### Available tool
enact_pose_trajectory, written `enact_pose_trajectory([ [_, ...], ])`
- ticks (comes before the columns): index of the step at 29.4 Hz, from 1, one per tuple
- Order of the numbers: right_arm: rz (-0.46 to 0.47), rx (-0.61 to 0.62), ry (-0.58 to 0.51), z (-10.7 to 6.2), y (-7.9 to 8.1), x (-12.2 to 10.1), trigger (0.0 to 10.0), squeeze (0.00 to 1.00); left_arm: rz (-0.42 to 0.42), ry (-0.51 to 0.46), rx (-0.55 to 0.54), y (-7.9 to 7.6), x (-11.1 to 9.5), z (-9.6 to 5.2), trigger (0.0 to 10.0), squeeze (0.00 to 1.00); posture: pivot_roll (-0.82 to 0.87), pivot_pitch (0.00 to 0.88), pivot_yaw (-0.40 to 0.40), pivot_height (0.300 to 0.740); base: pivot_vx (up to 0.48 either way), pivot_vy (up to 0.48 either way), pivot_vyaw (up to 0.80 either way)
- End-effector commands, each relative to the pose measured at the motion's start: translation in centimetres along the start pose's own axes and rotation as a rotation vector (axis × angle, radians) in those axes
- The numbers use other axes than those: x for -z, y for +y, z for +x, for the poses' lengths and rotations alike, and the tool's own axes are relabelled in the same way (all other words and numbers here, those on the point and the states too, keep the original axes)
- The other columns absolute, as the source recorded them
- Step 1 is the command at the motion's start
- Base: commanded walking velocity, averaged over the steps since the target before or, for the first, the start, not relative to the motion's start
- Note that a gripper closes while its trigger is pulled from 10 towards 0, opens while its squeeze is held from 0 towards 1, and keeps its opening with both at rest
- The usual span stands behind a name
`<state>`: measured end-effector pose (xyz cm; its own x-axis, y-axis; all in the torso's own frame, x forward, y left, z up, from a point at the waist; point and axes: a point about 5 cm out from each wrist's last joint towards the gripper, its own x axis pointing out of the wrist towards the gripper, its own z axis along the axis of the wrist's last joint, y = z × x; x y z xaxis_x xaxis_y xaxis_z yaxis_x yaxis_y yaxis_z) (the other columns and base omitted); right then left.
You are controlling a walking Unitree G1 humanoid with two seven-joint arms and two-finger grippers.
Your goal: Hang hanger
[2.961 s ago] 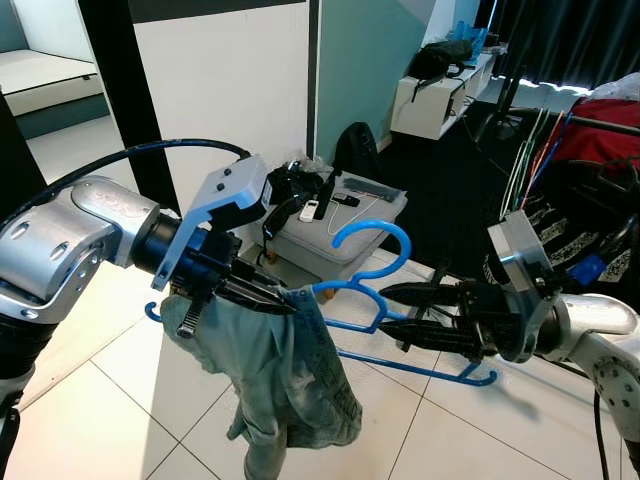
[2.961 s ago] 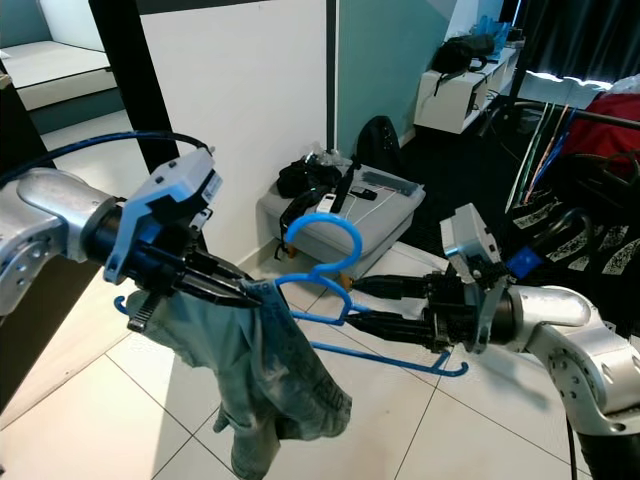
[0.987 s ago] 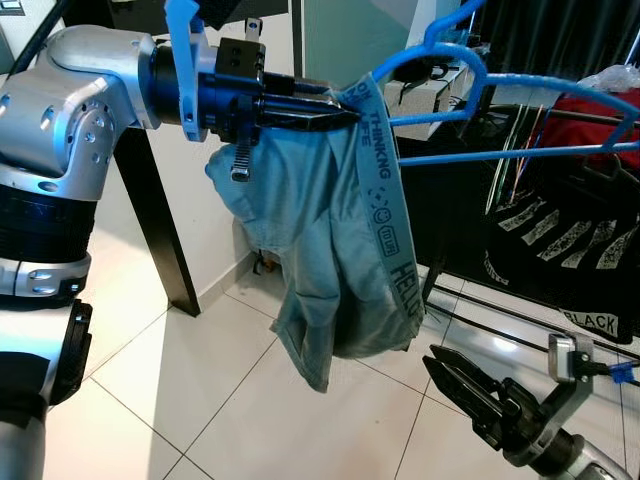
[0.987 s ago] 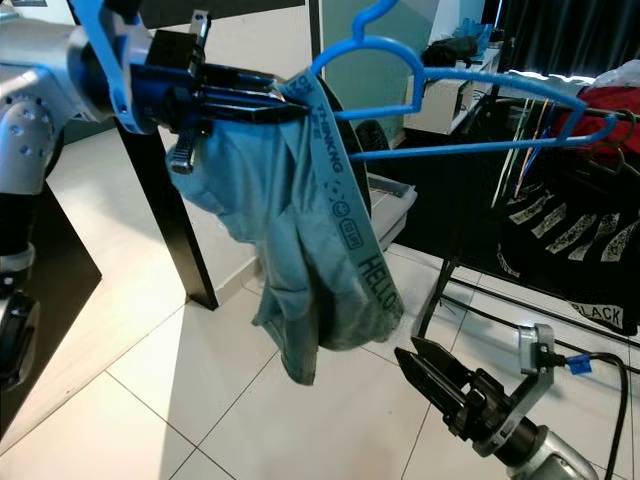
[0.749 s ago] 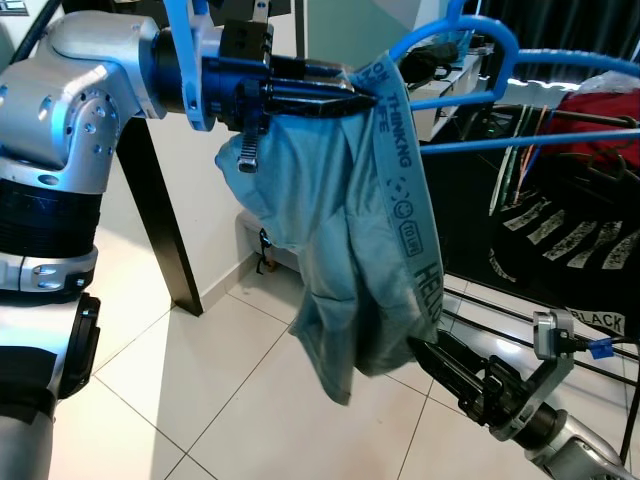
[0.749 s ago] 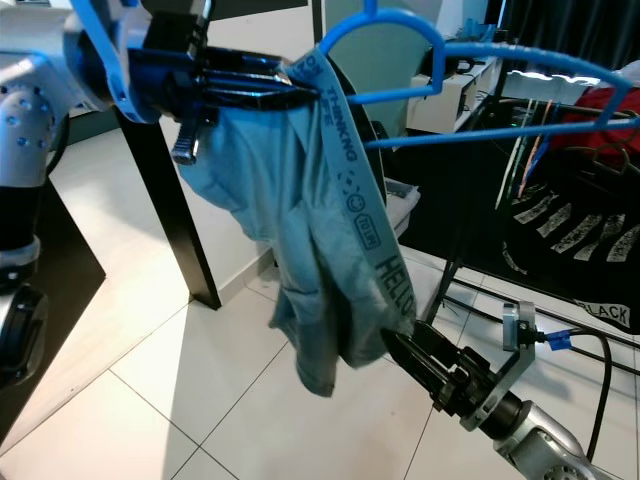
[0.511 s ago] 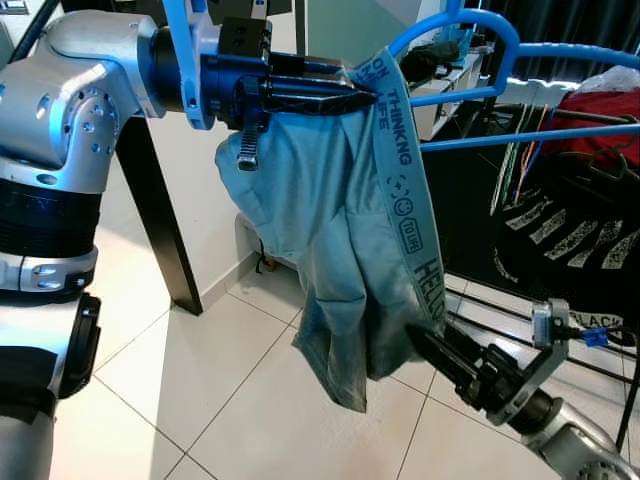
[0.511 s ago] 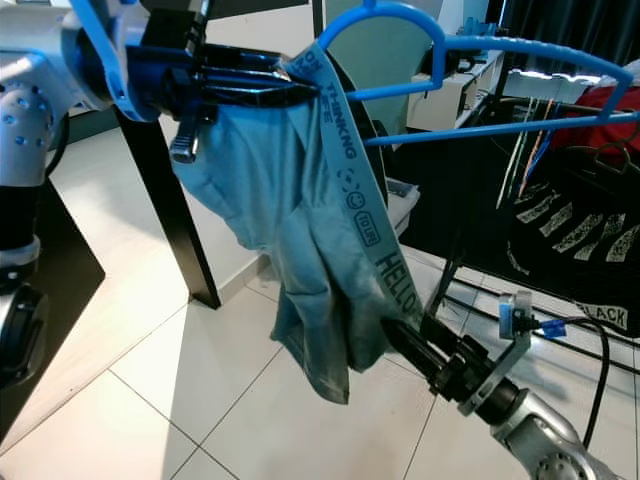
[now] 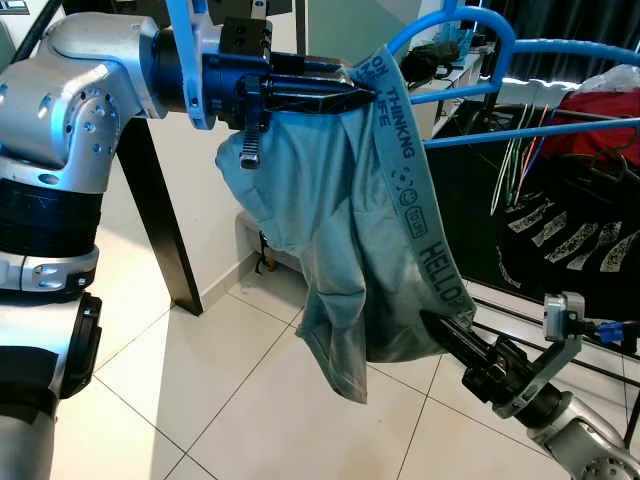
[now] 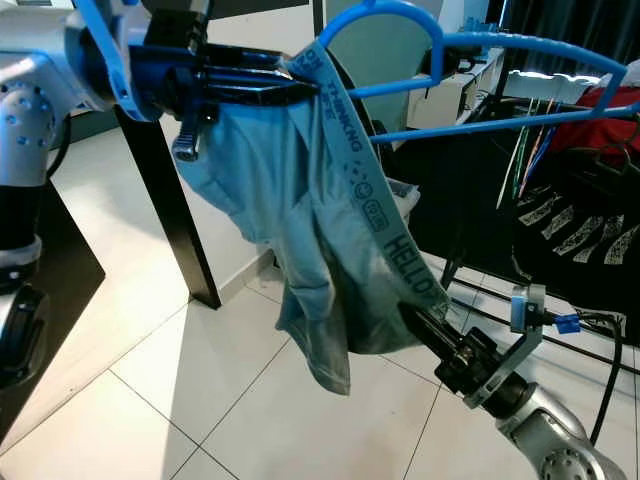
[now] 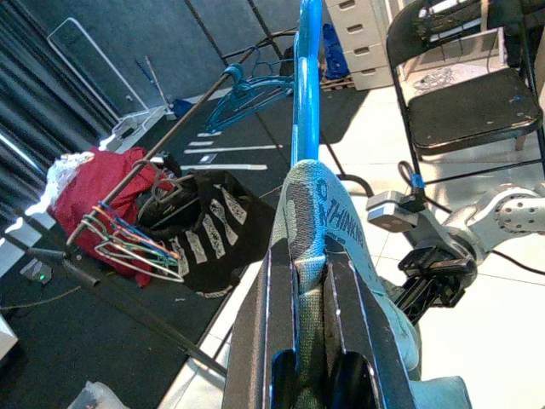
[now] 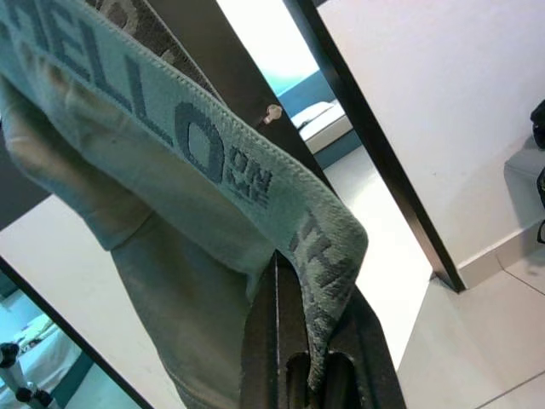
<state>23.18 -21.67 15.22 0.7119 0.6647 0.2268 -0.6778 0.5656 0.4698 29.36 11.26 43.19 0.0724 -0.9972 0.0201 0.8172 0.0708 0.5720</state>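
The blue hanger (image 9: 520, 95) is held high in front of the robot, its hook up near the top edge and its 2 bars running out toward the dark clothes rail (image 11: 162, 149) on the robot's right. A pale blue garment (image 9: 340, 230) with a lettered waistband (image 9: 415, 215) hangs from it. The left pincer (image 9: 345, 97) is pressed together on the hanger's end with the waistband caught between its fingers.

Compared with 1 second ago, the right pincer (image 9: 445, 330) now pinches the waistband's lower loop, pulling it slightly outward. That suggests it is steadying or tidying the cloth before the hook goes to the rail, which the hanger has not yet reached.

The right wrist view shows the band folded over and nipped between the 2 black fingers (image 12: 272, 341), a detail the cloth hides in the head views. The left wrist view adds the rail itself, with other hangers (image 11: 255, 89) and a red garment (image 11: 85, 183).
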Motion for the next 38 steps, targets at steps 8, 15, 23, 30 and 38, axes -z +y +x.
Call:
enact_pose_trajectory([
  [8,-0.055,0.026,0.032,-0.5,-0.1,-0.5,10.0,0.00,-0.005,0.023,-0.082,0.8,0.5,-1.6,8.6,0.00,-0.04,0.000,0.024,0.740,0.000,0.000,0.00],
  [15,-0.032,0.025,0.024,-0.8,-0.2,-0.7,10.0,1.00,-0.013,0.028,-0.095,1.0,0.7,-2.0,8.5,0.00,-0.04,0.000,0.023,0.740,0.000,0.000,0.00],
  [23,-0.042,0.024,0.052,-0.8,-0.1,-0.5,10.0,0.00,-0.017,0.019,-0.087,1.0,0.6,-2.1,8.4,0.00,-0.04,0.000,0.022,0.740,0.000,0.000,0.00],
  [30,-0.041,-0.014,0.040,-0.9,0.3,-0.8,0.0,0.00,-0.014,0.017,-0.086,1.0,0.5,-2.1,8.4,0.00,-0.04,0.000,0.021,0.740,0.000,0.000,0.00],
  [38,-0.055,-0.019,0.022,-0.9,0.2,-1.3,0.0,0.00,-0.019,0.019,-0.090,1.0,0.7,-2.2,8.5,0.00,-0.04,0.000,0.019,0.740,0.000,0.000,0.00],
])
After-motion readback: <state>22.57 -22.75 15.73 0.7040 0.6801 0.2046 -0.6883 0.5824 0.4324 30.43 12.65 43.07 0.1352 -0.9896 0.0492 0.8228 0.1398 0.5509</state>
